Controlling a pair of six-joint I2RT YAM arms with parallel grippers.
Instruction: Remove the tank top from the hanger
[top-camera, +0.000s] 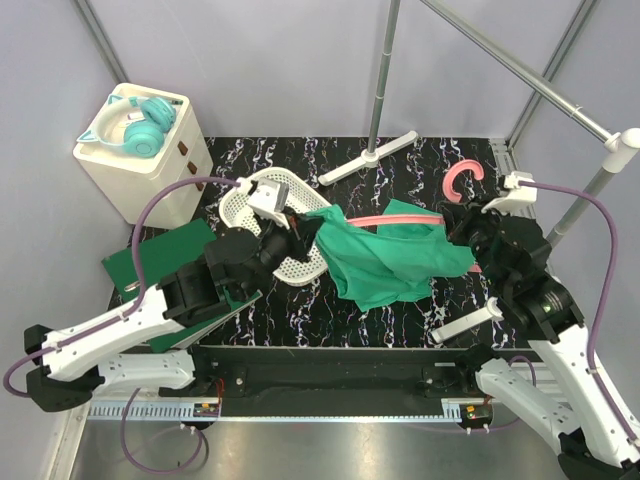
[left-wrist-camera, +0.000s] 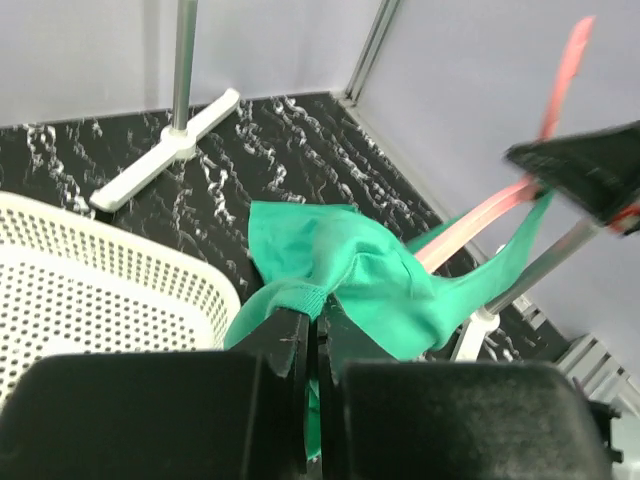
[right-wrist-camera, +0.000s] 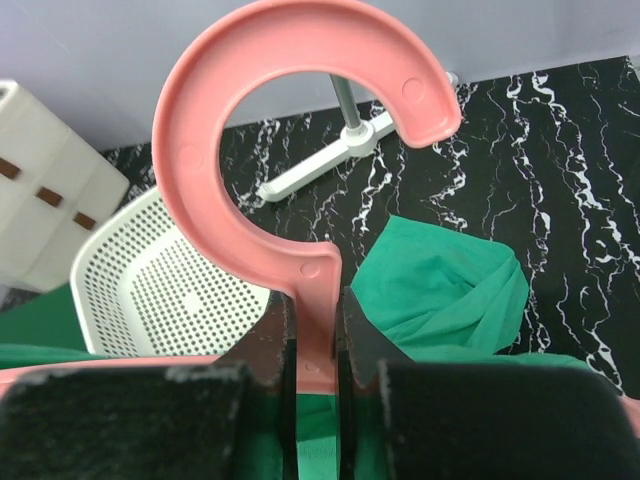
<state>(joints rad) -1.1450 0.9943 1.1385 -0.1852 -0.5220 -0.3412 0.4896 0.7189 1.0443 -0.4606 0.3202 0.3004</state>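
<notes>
The teal-green tank top (top-camera: 390, 262) hangs crumpled between both arms, over the dark marbled table. The coral-pink hanger (top-camera: 463, 178) still runs through it; its bar shows above the fabric and its hook points to the back right. My left gripper (top-camera: 305, 228) is shut on a hemmed edge of the tank top (left-wrist-camera: 350, 260), the cloth pinched at the tips of the left gripper (left-wrist-camera: 318, 325). My right gripper (right-wrist-camera: 315, 320) is shut on the neck of the hanger (right-wrist-camera: 200, 120), just below the hook. Green fabric (right-wrist-camera: 440, 285) bunches under and to the right of it.
A white perforated basket (top-camera: 262, 200) lies under the left wrist. A flat dark-green folder (top-camera: 150, 265) sits at the left, and a white cabinet (top-camera: 175, 165) with teal headphones (top-camera: 140, 125) behind it. Grey rail stands have feet at the back (top-camera: 368, 158) and front right (top-camera: 470, 322).
</notes>
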